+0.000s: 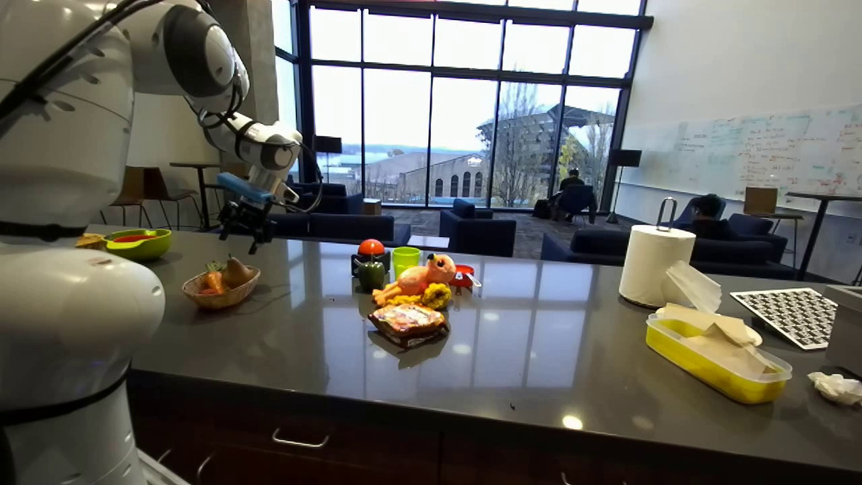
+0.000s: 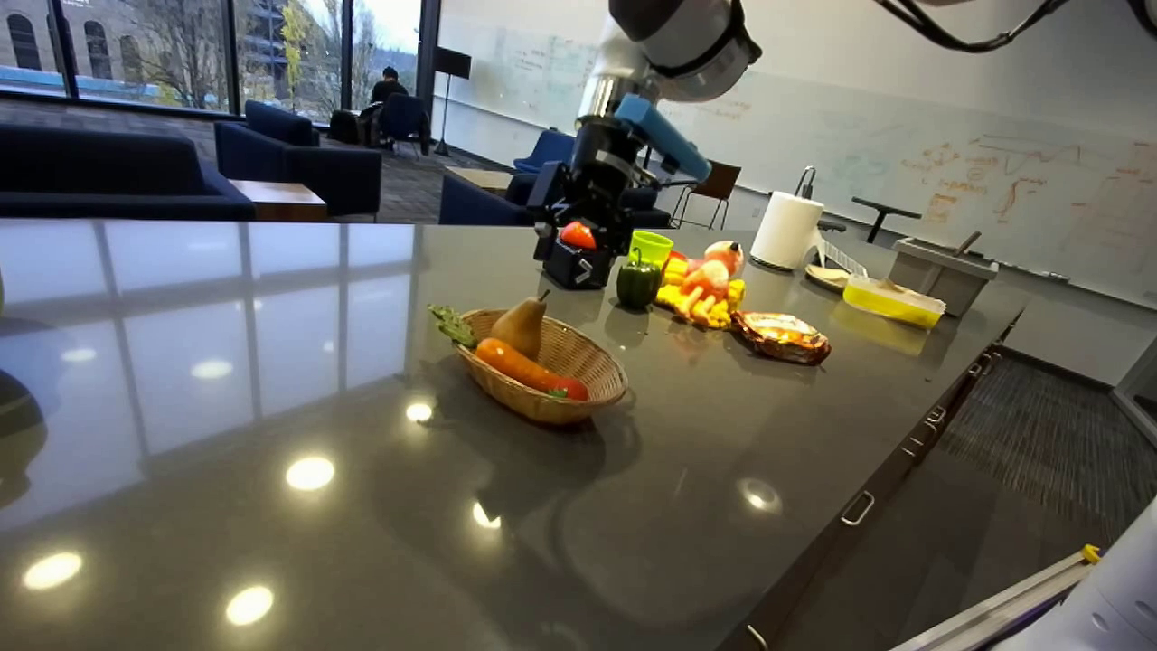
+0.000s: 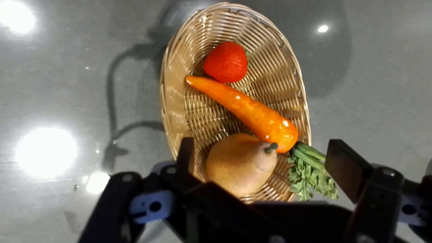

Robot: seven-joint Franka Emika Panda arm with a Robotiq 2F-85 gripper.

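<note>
My gripper (image 3: pixel 263 157) is open and empty above the counter. It also shows in both exterior views (image 1: pixel 244 228) (image 2: pixel 583 226). Below it in the wrist view is an oval wicker basket (image 3: pixel 173 98). The basket holds a brown pear (image 3: pixel 236 165), an orange carrot (image 3: pixel 243 108) with green leaves over the rim, and a red strawberry (image 3: pixel 226 62). In the wrist view the pear and the leaves appear between the fingers, the pear nearer the left finger. In an exterior view the gripper stands higher than the basket (image 1: pixel 232 295), apart from it.
On the counter stand a red tomato (image 1: pixel 371 247) on a black box, a green pepper (image 1: pixel 372 276), a green cup (image 1: pixel 406 258), a pink plush bird (image 1: pixel 419 277) and a snack packet (image 1: pixel 409 320). Farther along are a paper towel roll (image 1: pixel 652 266) and a yellow container (image 1: pixel 717 374). A green bowl (image 1: pixel 143 250) stands near the arm.
</note>
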